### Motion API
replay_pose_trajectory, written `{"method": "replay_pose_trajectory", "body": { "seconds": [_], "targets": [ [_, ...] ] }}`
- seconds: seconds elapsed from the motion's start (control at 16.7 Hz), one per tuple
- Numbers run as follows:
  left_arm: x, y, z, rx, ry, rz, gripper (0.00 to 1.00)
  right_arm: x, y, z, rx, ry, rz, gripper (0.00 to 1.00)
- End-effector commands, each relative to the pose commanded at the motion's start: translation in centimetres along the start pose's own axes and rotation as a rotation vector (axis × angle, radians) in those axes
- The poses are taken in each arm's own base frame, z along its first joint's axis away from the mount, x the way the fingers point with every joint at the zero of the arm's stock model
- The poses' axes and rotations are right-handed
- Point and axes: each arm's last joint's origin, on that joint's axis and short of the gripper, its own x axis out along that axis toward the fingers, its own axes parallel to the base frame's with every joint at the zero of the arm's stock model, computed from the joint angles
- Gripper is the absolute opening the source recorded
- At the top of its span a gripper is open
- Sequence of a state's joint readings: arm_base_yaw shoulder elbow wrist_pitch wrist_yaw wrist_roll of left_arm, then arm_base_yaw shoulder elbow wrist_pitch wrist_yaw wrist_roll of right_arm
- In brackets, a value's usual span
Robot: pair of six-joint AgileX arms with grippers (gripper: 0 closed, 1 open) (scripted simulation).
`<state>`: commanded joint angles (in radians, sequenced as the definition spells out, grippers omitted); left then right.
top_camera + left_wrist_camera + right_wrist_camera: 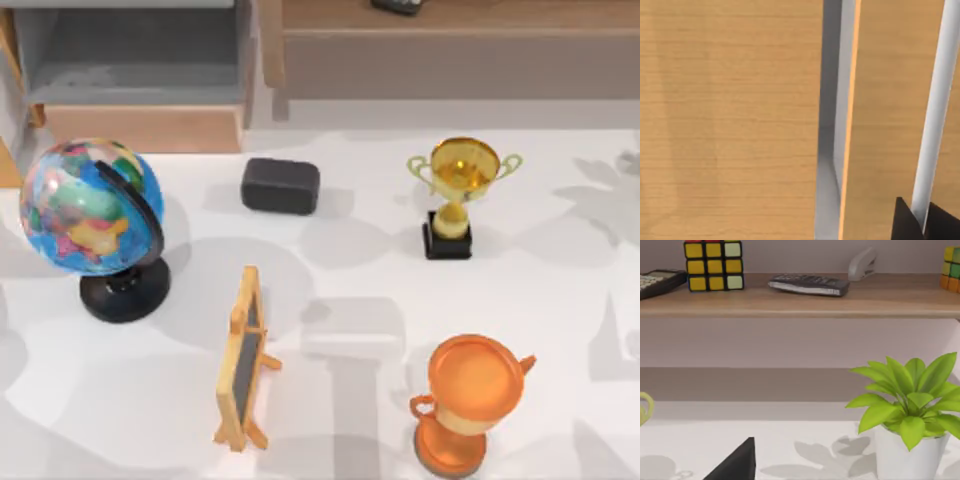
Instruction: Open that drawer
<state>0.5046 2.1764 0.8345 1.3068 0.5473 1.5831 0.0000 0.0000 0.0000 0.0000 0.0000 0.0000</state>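
The drawer [140, 75] sits at the far left of the desk, only slightly open, its plain light-wood front panel facing the desk's middle. In the left wrist view that wood grain is right up close, with a narrow grey gap and a pale bar running beside it. The left hand [925, 222] shows as two dark fingertips either side of that pale bar, so it looks clamped on it, though I can't be certain the fingers truly touch.

Just in front of the drawer stands a globe [92, 208] on a black base, at the desk's left side. To its right, near the front corner of the open grey cabinet compartment, lies a dark rounded box [280, 186]. A small wooden easel board [243, 360] stands nearer us, right of the globe. A gold trophy [457, 185] on a black block stands right of centre, and an orange trophy [470, 400] stands nearer, well apart from it.

The white desk [560, 330] carries soft shadows. In the right wrist view, one dark fingertip of the right hand [737, 465] pokes in; whether it's released or clenched I cannot tell. Ahead are a potted plant [907, 410] and a brown shelf [800, 302] holding a puzzle cube [714, 265], a remote [809, 284] and a stapler [862, 262].
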Motion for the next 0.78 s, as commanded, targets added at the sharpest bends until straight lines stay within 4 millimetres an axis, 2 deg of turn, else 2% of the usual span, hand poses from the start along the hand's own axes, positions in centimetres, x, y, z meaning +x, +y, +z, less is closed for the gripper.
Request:
{"method": "replay_pose_trajectory", "body": {
  "seconds": [0.24, 0.54, 0.66, 0.78],
  "targets": [
    [-3.3, -0.1, 0.1, 0.0, 0.001, -0.002, 0.0, 0.0, 0.0, 0.0, 0.0, 0.0, 0.0, 1.0],
    [-3.6, -0.1, 0.1, 0.002, 0.001, 0.001, 0.0, 0.0, 0.0, 0.0, 0.0, 0.0, 0.0, 1.0],
    [-4.7, -0.1, -0.1, 0.004, 0.001, 0.003, 0.0, 0.0, 0.0, 0.0, 0.0, 0.0, 0.0, 1.0],
    [-6.7, -0.3, 0.0, -0.001, -0.001, -0.004, 0.0, 0.0, 0.0, 0.0, 0.0, 0.0, 0.0, 1.0]
  ]
}}
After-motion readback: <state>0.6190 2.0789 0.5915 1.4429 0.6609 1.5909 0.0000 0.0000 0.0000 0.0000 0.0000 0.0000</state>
